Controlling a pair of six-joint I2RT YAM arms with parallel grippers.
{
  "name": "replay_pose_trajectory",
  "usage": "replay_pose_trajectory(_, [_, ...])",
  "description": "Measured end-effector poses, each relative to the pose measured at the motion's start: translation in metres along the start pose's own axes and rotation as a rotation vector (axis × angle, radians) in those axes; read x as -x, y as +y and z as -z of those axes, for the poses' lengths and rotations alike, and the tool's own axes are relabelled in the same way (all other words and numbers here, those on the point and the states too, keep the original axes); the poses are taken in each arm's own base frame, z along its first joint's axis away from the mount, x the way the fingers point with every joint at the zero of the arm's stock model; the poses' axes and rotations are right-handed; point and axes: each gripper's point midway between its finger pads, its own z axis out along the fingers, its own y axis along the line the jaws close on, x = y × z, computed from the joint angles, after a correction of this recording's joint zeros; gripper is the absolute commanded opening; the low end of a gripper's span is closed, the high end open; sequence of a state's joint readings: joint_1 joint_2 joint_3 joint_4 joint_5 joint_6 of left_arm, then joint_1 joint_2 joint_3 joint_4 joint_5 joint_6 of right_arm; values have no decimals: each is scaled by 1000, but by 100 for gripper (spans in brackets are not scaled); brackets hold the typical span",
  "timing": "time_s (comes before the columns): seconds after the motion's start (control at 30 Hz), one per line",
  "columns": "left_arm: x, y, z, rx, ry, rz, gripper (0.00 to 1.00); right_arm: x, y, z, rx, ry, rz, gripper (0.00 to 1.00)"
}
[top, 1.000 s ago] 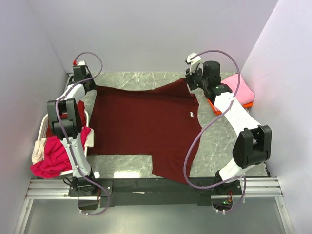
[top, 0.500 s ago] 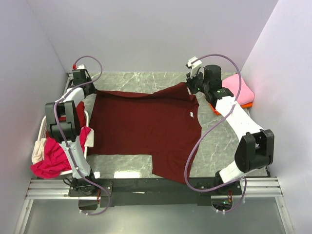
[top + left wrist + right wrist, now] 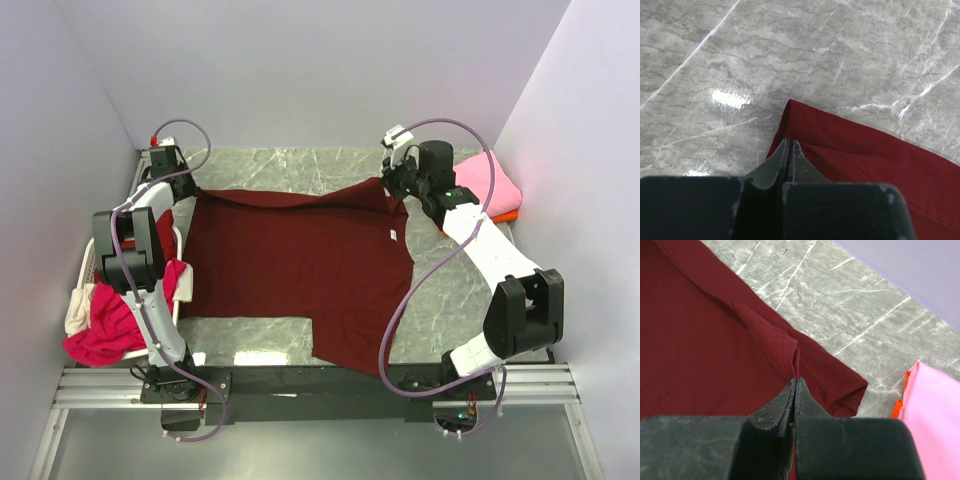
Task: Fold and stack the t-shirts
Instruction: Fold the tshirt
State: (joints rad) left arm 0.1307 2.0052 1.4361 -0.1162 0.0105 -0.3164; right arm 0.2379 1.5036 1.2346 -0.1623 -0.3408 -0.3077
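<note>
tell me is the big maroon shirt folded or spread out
Spread out: the maroon shirt lies flat across the table; the left claw and right claw pinch its far corners.

The grey marbled table [image 3: 300, 165] in front of me carries one large maroon t-shirt [image 3: 290, 265], spread mostly flat across its middle, the near sleeve reaching the front edge (its far right corner is bunched into a small peak). In my far right corner a folded pink t-shirt [image 3: 488, 178] lies on an orange t-shirt [image 3: 899, 402], so of those two only the orange one touches the marble, near the maroon sleeve.
</note>
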Motion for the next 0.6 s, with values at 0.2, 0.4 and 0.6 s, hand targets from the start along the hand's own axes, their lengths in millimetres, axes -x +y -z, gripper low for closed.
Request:
replay_pose_trajectory(0.2, [-1, 1, 0, 1, 2, 1, 0, 0, 0, 0, 1, 1, 0, 0])
replay_pose_trajectory(0.4, [-5, 2, 7, 3, 6, 1, 0, -1, 0, 0, -3, 2, 0, 0])
replay_pose_trajectory(0.6, [-7, 3, 16, 3, 5, 1, 0, -5, -2, 0, -14, 12, -3, 0])
